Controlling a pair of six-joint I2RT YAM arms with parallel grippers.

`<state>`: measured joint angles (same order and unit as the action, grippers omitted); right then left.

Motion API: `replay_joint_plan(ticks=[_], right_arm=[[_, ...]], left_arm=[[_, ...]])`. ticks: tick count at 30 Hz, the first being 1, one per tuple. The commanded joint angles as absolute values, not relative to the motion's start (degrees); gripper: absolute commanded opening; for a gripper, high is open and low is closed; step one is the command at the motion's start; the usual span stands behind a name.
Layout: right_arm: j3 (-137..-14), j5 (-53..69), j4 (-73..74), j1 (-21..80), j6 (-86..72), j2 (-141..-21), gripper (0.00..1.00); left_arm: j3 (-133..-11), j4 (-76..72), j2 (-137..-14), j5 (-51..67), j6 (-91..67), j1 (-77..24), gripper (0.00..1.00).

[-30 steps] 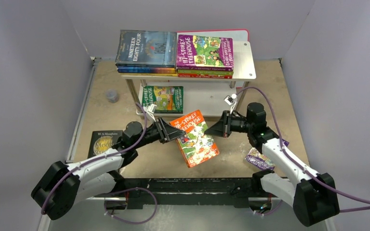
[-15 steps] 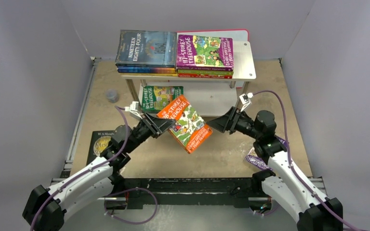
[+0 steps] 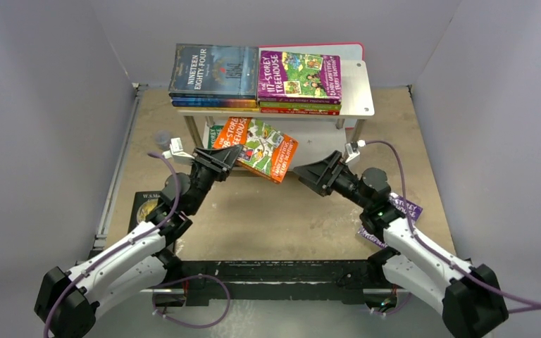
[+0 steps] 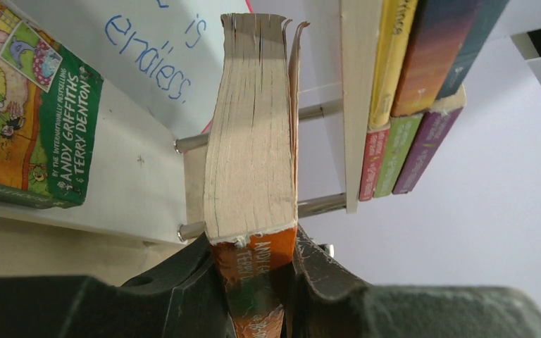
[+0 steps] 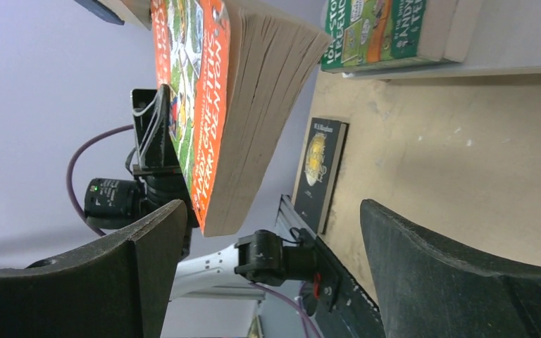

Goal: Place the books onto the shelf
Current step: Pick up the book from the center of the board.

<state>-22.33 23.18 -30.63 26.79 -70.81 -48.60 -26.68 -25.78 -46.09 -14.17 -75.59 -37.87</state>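
Toward the shelf point(image 3: 358, 95), the orange book point(image 3: 256, 148) has been lifted; it is held just before the lower tier, clamped at its spine by the left gripper point(image 3: 225, 158). The right gripper point(image 3: 308, 172) has been released, jaws spread wide, before the shelf.
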Motion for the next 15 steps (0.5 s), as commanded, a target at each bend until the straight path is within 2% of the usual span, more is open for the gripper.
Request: replay_joint_plan(ticks=[1,8,15], right_arm=[[-25.56,21.07,-46.2,29.35,-77.12,-54.46,0.93],[-28.98,20.56,-52.66,32.07,-79.98,-61.5,0.92],[-29.95,17.33,-54.62,34.02,-85.49,-65.63,0.77]], left_arm=[[-27.98,-37.22,-46.71,-18.47,-81.27,-37.5,0.0],[-26.88,-39.46,-47.62,-19.37,-82.76,-37.53,0.0],[-24.86,-43.24,-48.09,-20.78,-83.82,-37.46,0.0]])
